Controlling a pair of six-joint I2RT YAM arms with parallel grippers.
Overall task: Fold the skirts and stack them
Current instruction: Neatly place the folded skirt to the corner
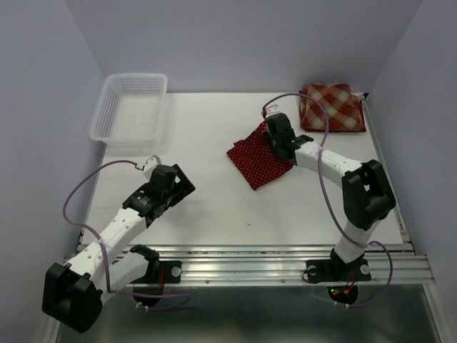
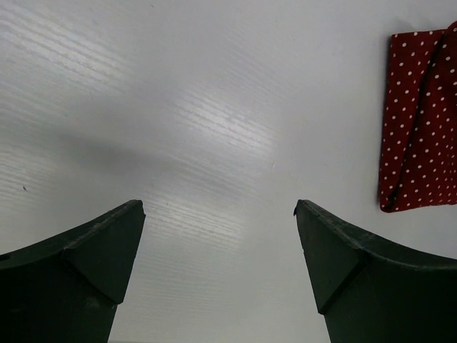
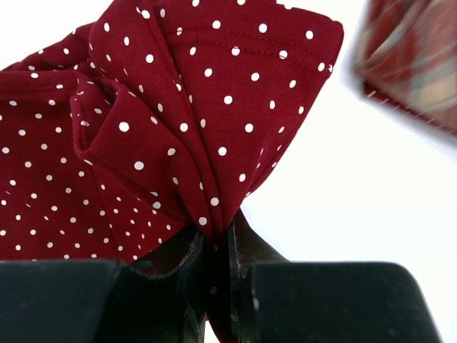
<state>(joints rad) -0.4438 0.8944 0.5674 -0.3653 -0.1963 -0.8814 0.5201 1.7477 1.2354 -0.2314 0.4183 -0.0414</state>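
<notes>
Pale lilac walls close in on the white desk point(image 1: 214, 207) on three sides, and a metal rail runs along its near edge at 6 o'clock. Its widest bare stretch runs from the centre down to that rail. A white mesh basket point(image 1: 125, 138) sits in the 11 o'clock corner, tight against the left wall. A plaid skirt point(image 1: 332, 107) lies folded in the 1 o'clock corner, its right side close to the desk's right edge. A polka-dot skirt point(image 1: 253, 161) lies just right of centre, near the plaid one but apart from it. Its far corner is gathered up, while the rest is spread flat toward 7 o'clock. The right hand point(image 3: 218, 236) is closed tightly on that bunched corner, with cloth folding out from between its fingers. The left hand point(image 2: 219, 207) hovers at 8 o'clock with its fingers spread wide, gripping nothing. Only bare desk lies beneath it, and the polka-dot skirt is well off to its 2 o'clock.
</notes>
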